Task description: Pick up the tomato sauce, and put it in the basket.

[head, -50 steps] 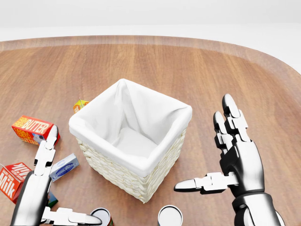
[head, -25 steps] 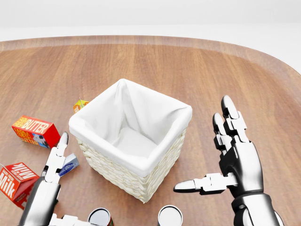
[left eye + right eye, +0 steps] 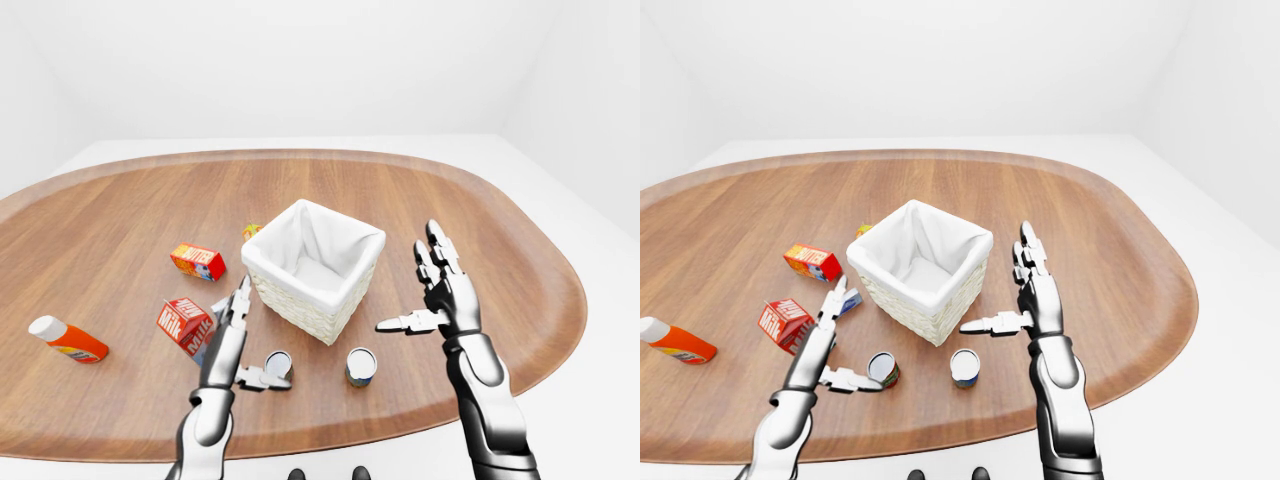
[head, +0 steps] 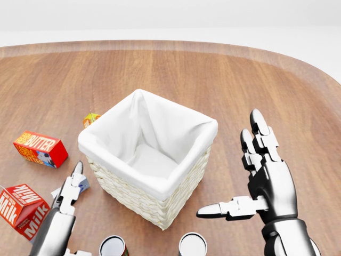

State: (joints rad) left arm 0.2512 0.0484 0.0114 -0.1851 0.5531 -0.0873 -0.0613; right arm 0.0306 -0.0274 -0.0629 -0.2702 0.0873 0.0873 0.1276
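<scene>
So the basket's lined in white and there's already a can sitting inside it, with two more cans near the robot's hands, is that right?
Not quite. The white-lined basket is empty: the head view looks straight down into it and shows only bare lining. The rest holds: two cans stand on the table just outside it, near the left hand and right hand.

We saw a rounded wooden table (image 3: 130, 210) carrying a lined basket (image 3: 313, 268), butter box (image 3: 197, 261), milk carton (image 3: 186, 324), orange bottle (image 3: 67, 339) and two cans (image 3: 278, 365) (image 3: 361, 366).
</scene>
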